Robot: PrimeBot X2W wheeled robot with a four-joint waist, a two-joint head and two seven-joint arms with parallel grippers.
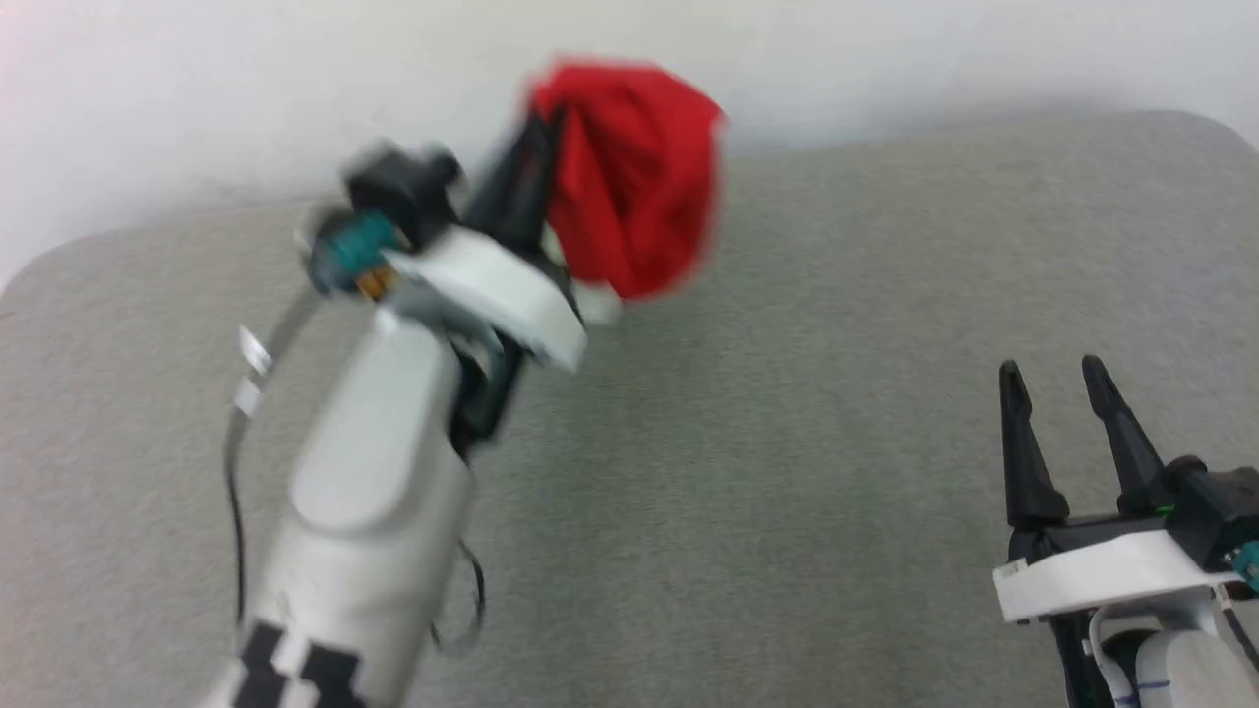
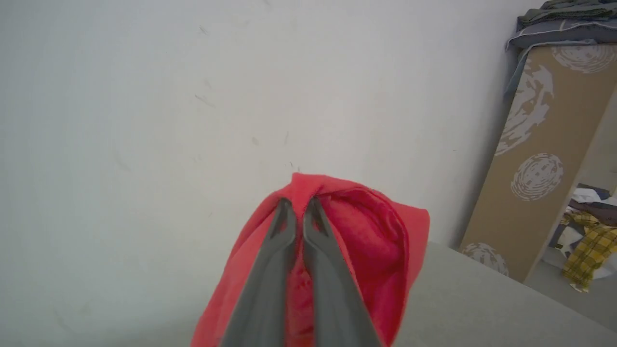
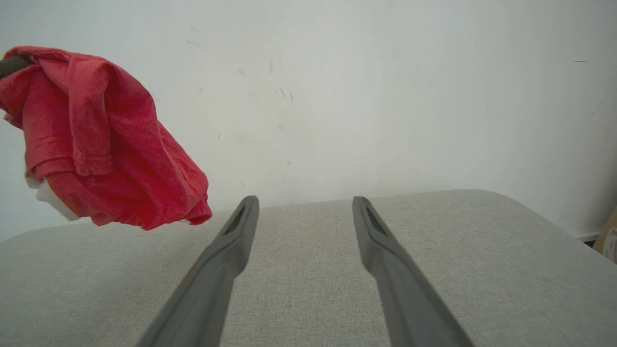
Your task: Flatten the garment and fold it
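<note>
The red shorts (image 1: 634, 177) hang bunched in the air above the far edge of the grey cushioned surface (image 1: 787, 511), close to the white wall (image 1: 934, 59), with a white band (image 3: 48, 202) peeking out at the bottom. Our left gripper (image 1: 539, 123) pinches them at the top, fingers closed on a fold of cloth. Our right gripper (image 1: 1057, 379) waits at the near right, jaws spread and holding nothing. We judge the task barely begun: nothing is flattened or folded, and spreading the shorts out comes first

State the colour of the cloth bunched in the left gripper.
It's a bright red soft fabric garment, white-edged; best in right wrist view.
</note>
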